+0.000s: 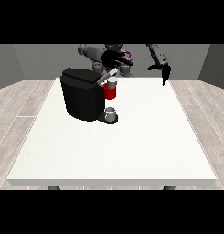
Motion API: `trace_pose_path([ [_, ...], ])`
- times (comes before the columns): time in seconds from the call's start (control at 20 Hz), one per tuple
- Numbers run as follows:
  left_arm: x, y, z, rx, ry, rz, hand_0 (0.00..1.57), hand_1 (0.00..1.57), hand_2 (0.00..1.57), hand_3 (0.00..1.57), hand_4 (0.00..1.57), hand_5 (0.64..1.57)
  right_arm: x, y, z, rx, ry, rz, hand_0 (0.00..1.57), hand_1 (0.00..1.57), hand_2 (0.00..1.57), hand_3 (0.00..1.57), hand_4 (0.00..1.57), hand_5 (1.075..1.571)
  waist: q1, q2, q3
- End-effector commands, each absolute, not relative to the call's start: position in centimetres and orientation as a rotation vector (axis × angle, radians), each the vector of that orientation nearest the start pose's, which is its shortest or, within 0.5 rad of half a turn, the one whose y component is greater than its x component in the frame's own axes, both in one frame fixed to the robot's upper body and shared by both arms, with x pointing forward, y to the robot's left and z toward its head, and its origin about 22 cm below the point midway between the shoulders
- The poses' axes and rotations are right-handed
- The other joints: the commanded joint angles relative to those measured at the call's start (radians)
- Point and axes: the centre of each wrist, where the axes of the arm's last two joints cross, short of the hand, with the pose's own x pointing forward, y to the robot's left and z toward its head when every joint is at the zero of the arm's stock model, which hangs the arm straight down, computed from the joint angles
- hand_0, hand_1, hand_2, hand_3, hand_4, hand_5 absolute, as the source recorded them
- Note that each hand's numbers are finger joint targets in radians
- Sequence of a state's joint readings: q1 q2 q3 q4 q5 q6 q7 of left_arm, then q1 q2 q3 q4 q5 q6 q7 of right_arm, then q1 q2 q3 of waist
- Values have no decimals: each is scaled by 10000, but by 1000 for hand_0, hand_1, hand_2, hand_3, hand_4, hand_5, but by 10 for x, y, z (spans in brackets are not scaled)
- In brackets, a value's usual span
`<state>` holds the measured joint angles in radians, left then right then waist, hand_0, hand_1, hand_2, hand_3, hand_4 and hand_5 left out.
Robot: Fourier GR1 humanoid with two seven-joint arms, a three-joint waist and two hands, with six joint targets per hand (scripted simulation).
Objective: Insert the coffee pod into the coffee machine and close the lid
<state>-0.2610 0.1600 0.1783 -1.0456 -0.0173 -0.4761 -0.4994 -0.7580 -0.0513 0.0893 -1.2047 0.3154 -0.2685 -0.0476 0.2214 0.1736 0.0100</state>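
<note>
A bulky black coffee machine (82, 93) stands on the large white desk (113, 146), near its far edge and toward the far corner at the view's left. Its lid (107, 77) is tilted up, not closed, over the red section at the machine's front (110, 92). On the machine's low base below sits a small grey cup (110, 113). The small pale coffee pod (112, 81) appears to sit at the top of the red section, just under the raised lid. The hand at the view's left (114, 57) hovers above the lid; whether it is clenched or released cannot be told. The hand at the view's right (164, 72) hangs over the desk's far right corner, released, fingers pointing down, holding nothing.
</note>
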Motion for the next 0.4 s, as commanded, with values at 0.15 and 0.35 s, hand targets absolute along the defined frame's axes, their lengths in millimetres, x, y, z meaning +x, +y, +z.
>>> trace_pose_path([
  [0.15, 284, 275, -65, -3286, -17702, -2707, 0, 0, 0, 0, 302, 1571, 361, -79, 112, -620, -20738, 6295, 0, 0, 0, 0, 527, 1571, 50, 3, -104],
  [0.35, 271, 255, -73, -3515, -17031, -2589, 0, 0, 0, 0, 168, 1571, 328, -84, 56, 1741, -20071, 5842, 0, 0, 0, 0, 461, 1571, 214, -742, -89],
])
